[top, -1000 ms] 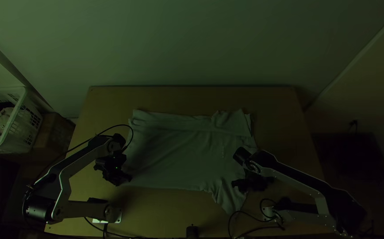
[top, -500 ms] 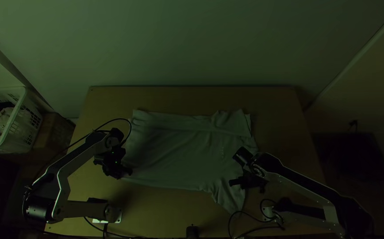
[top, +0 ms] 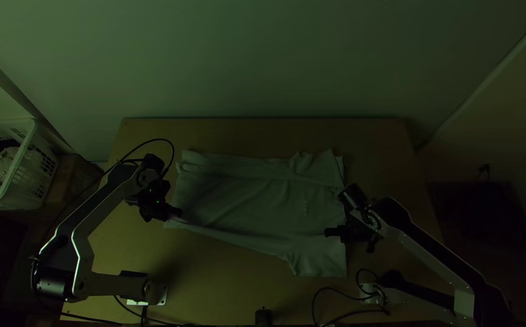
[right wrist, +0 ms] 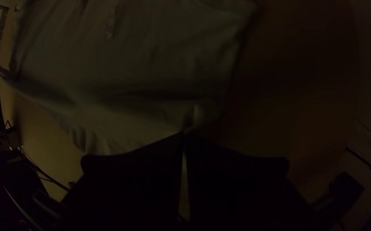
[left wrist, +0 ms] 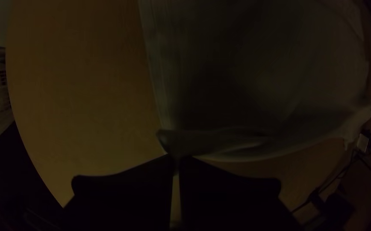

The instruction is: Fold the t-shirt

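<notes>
at the near edge of the light wooden worktop [top: 214,290] stands a small dark object [top: 263,317], with the two arm bases to its left and right and thin black cables [top: 336,292] looping beside the right one.

a little farther in, a loose flap of the pale cloth t-shirt [top: 251,209], likely a sleeve, hangs toward the near side. just beyond it is the right gripper [top: 328,232], black and wide-fingered; in the right wrist view its fingers [right wrist: 138,171] are closed, tips together on a pinch of the shirt close to its right end. at the other end, the black left gripper [top: 179,212] has the near left corner; in the left wrist view its fingers [left wrist: 125,188] are pressed together on the fabric. the shirt's near edge slants between the two grips.

past the grippers, the rest of the shirt lies broadly spread across the middle of the worktop, with soft creases and a small faint marking on its right part. along its far side runs a long band that looks like a fold, rumpled toward the right. off the worktop's left side sits a white plastic basket [top: 30,154] holding pale and dark cloth [top: 3,162], next to a brown box [top: 74,181]. a pale wall [top: 263,54] rises behind.
</notes>
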